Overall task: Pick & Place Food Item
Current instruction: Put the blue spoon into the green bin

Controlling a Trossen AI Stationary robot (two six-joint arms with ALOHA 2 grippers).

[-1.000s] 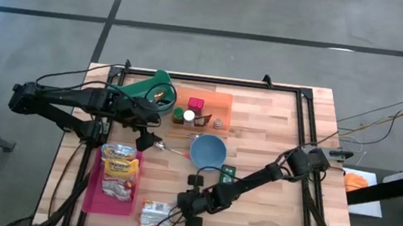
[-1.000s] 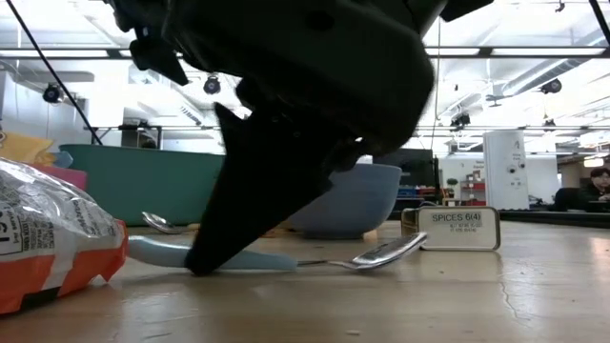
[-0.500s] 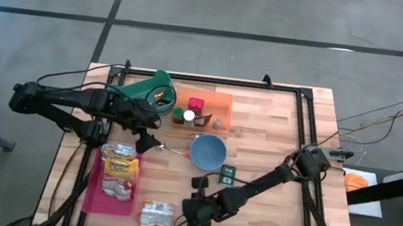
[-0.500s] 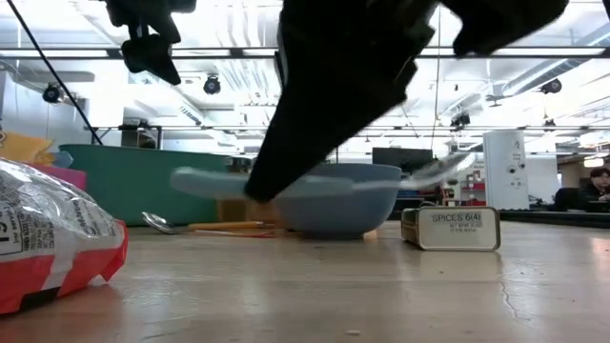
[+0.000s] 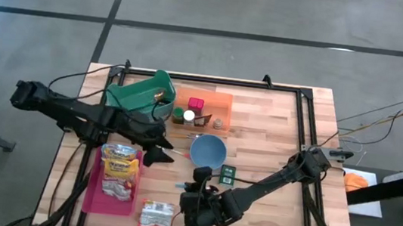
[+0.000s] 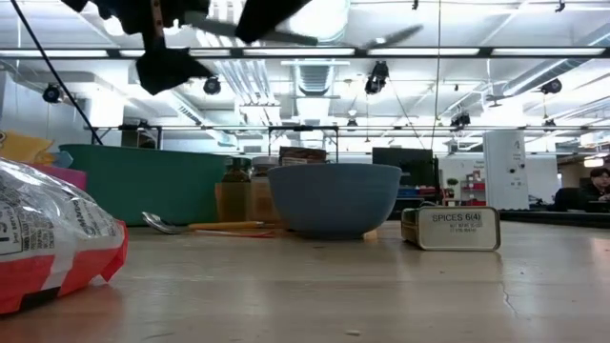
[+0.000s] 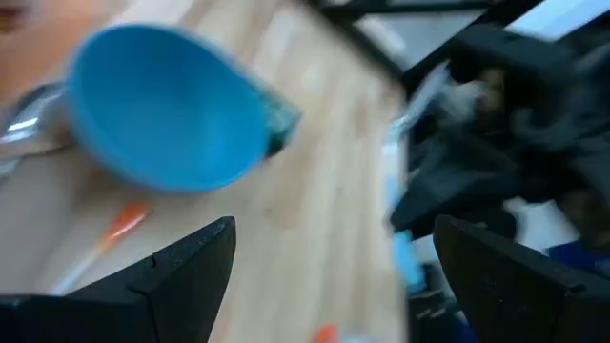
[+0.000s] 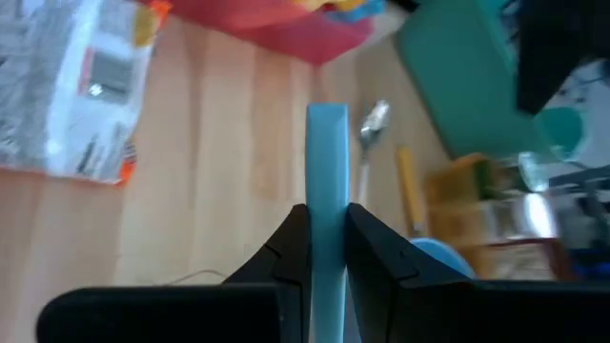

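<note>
Item one — the light-blue-handled utensil (image 8: 327,162), the piece your right gripper (image 8: 327,250) has hold of. In the right wrist view its flat blue handle runs straight out from between the two dark fingers (image 8: 286,250), long axis in line with the gripper, free end pointing away toward the loose spoon and the green bin. The fingers are pressed in against both sides of the handle, almost fully closed on it. In the high view you find the same gripper (image 5: 190,203) over the front middle of the table (image 5: 276,121), with the utensil lifted clear of the wood; only a small blue tip (image 5: 179,185) shows there, just beside the gripper.

Item two — your left gripper (image 7: 329,276). Its jaws stand wide apart and nothing is between them. In the high view it (image 5: 160,151) sits left of the blue bowl (image 5: 208,151), near the snack bags.

Surrounding stock, as you see it from above:
- spice tin (image 5: 227,174), just beside the bowl, toward the front
- loose metal spoon (image 6: 164,224) lying on the table, left of the bowl in the low view
- green bin (image 5: 136,95) at the back left
- orange tray (image 5: 219,101) beside the bin, holding small jars
- pink tray (image 5: 93,184) at the front left with a yellow snack bag (image 5: 119,168) on it
- flat food packet (image 5: 155,215) on the wood at the front, near the right gripper
</note>
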